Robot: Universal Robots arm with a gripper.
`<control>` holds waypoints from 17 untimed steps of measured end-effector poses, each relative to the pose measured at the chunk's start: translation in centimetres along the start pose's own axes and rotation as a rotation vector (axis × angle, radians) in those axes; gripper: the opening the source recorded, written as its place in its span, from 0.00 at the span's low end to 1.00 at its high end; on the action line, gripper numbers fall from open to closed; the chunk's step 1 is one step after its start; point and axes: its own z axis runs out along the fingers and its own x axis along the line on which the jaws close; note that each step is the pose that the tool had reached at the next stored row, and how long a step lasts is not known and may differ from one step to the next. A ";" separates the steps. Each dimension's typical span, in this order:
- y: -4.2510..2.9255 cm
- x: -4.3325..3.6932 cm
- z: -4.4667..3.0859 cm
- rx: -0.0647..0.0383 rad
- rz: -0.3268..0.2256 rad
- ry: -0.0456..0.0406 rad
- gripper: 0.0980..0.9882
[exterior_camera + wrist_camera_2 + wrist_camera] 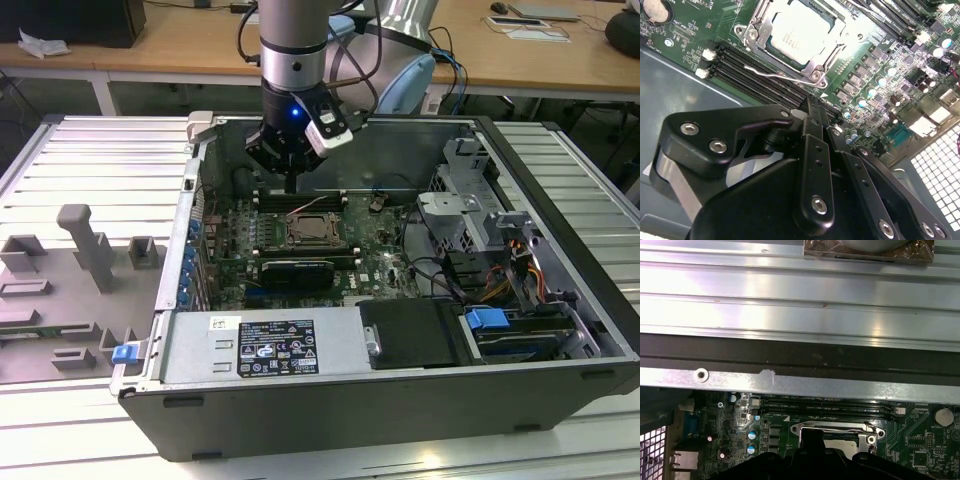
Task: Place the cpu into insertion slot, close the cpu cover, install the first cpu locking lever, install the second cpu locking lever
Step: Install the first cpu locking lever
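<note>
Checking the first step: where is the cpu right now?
The cpu lies on the motherboard mid-case in the exterior view, framed by the cpu cover, beside the memory slots, with the claw nearby.

cpu (799, 36) on motherboard (880, 65) (cpu cover (832, 50) around it) | pincer (812, 107) above memory slots (750, 70)

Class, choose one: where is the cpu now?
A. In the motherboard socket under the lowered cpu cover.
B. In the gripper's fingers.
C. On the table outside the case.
A: in the second wrist view the cpu shows its pale top through the cut-out of the cpu cover, which lies flat over it.
</note>
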 end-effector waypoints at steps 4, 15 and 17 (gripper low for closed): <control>-0.01 0.00 0.03 -0.029 0.000 -0.0015 0.01; -0.42 -0.47 1.24 -0.079 0.001 -0.0054 0.01; -0.45 -0.47 1.40 -0.086 0.001 -0.0058 0.01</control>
